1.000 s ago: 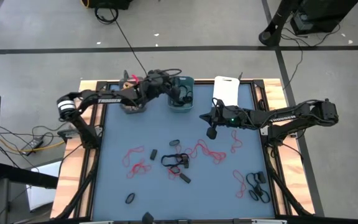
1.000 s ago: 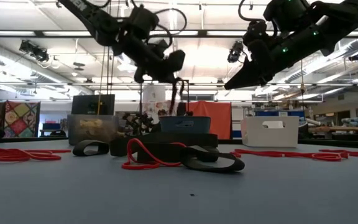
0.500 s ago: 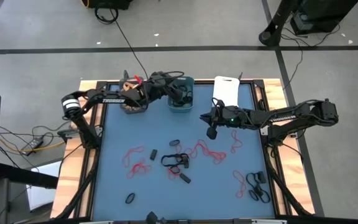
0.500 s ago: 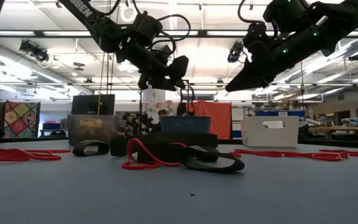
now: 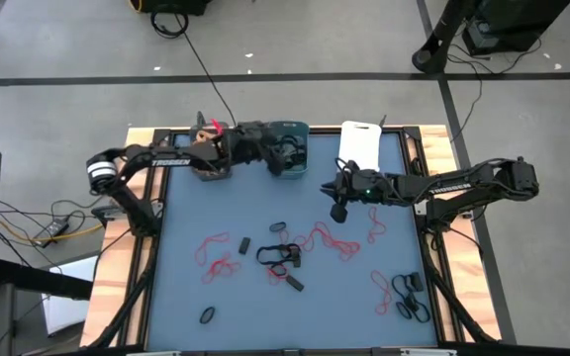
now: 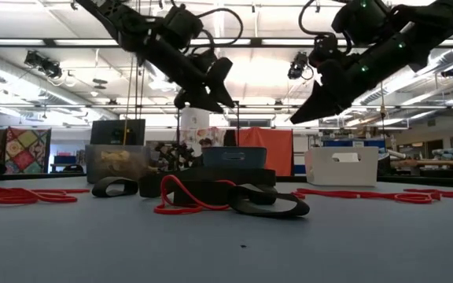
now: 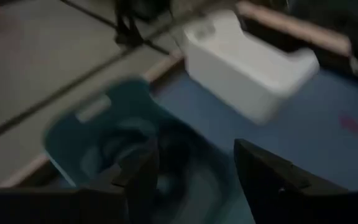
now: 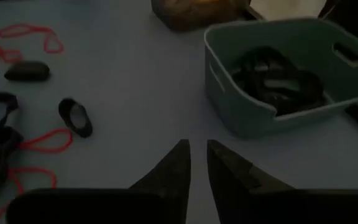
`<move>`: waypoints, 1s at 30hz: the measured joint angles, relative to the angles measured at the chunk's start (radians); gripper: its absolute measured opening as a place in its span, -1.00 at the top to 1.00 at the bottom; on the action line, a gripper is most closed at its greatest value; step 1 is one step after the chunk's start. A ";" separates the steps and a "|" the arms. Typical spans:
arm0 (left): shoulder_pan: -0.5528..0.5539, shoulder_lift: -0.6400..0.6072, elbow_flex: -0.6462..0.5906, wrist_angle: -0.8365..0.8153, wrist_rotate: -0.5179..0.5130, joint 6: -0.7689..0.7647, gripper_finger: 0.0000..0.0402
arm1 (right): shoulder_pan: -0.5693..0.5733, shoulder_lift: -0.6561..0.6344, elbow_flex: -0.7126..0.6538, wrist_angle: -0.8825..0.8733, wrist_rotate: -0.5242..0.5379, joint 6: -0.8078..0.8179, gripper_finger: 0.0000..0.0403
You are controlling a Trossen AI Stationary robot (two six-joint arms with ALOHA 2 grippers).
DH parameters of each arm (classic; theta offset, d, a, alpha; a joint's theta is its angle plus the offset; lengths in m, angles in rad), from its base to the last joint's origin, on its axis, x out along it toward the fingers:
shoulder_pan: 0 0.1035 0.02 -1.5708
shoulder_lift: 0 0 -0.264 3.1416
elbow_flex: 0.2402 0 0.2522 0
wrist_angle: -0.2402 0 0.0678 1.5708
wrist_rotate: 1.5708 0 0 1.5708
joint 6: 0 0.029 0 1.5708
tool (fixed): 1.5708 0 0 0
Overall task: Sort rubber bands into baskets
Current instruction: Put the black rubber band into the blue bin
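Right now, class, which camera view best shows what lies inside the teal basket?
The right wrist view: it looks down into the teal basket, where black rubber bands lie coiled. The high view shows the basket small, partly under the left gripper. The low view shows only its wall. The left wrist view is blurred.

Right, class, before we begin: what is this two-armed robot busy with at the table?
It is sorting rubber bands into baskets. The left gripper hangs open over the teal basket, which holds black bands. The right gripper hovers over the mat, holding nothing, fingers slightly apart. Red bands and black ones lie loose on the table.
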 joint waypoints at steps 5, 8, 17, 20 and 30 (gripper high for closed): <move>-0.122 -0.031 0.000 -0.190 -0.029 -0.001 -0.03 | 0.000 0.000 0.000 -0.067 0.000 0.051 0.67; -0.216 -0.040 0.000 -0.305 -0.085 -0.053 0.00 | 0.000 0.000 0.000 -0.075 0.000 0.070 0.68; -0.499 -0.040 0.000 -0.588 -0.137 -0.386 0.02 | 0.000 0.000 0.000 -0.075 -0.001 0.079 0.74; -0.562 -0.037 -0.003 -0.619 -0.163 -0.490 0.02 | 0.000 0.000 0.000 -0.074 -0.001 0.079 0.75; -0.658 -0.003 -0.101 -0.619 -0.161 -0.738 0.02 | 0.000 0.000 0.000 -0.068 -0.004 0.103 0.79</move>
